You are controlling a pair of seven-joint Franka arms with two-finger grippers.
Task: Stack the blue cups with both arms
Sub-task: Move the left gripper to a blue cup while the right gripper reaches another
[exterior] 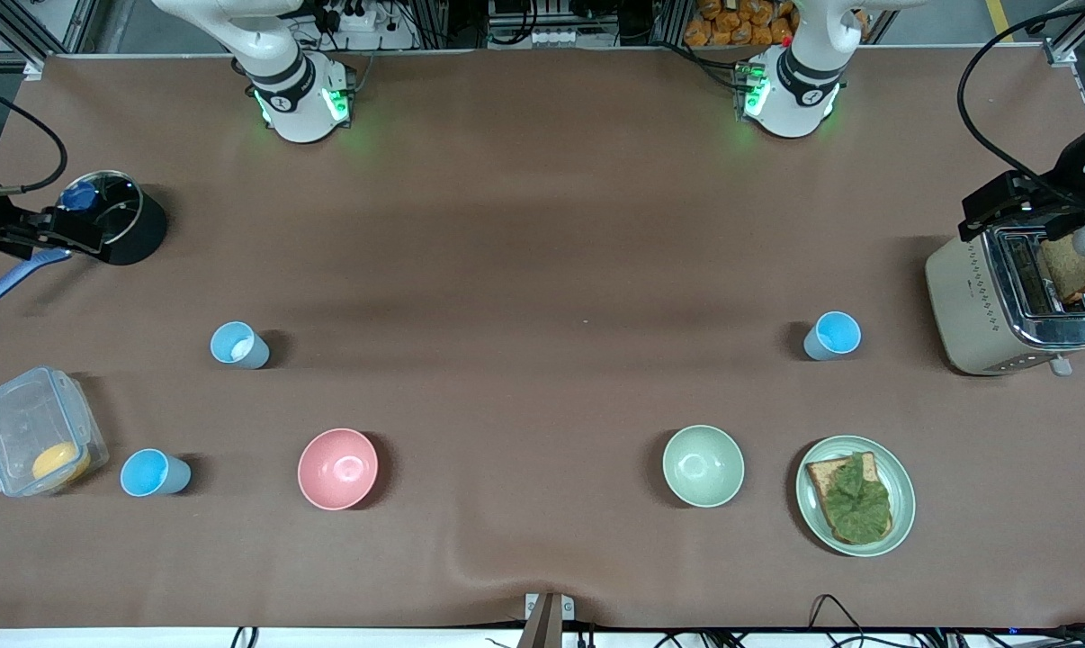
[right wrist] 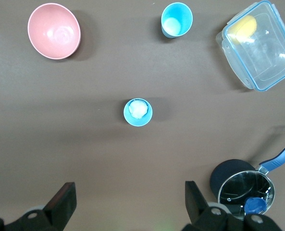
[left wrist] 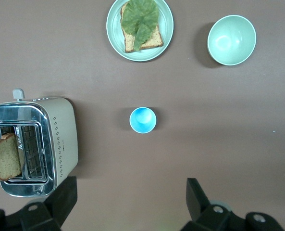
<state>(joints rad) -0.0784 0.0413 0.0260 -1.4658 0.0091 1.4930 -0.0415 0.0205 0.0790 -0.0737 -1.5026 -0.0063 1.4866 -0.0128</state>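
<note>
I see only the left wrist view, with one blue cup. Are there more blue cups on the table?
Observer: Yes, two toward the right arm's end: a whitish-inside cup and, nearer to the front camera, a sky-blue-inside cup.
Operator: What is beside the nearer one?
Observer: A clear container with something yellow inside.
Operator: And the right gripper?
Observer: The right gripper is open over the table by the whitish-inside cup; the left gripper, also open, by your cup.

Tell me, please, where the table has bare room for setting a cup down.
The widest bare patch lies mid-table, behind the pink bowl and the pale green bowl. It is crowded by the toaster and plate, and around the plastic container and pot.
</note>
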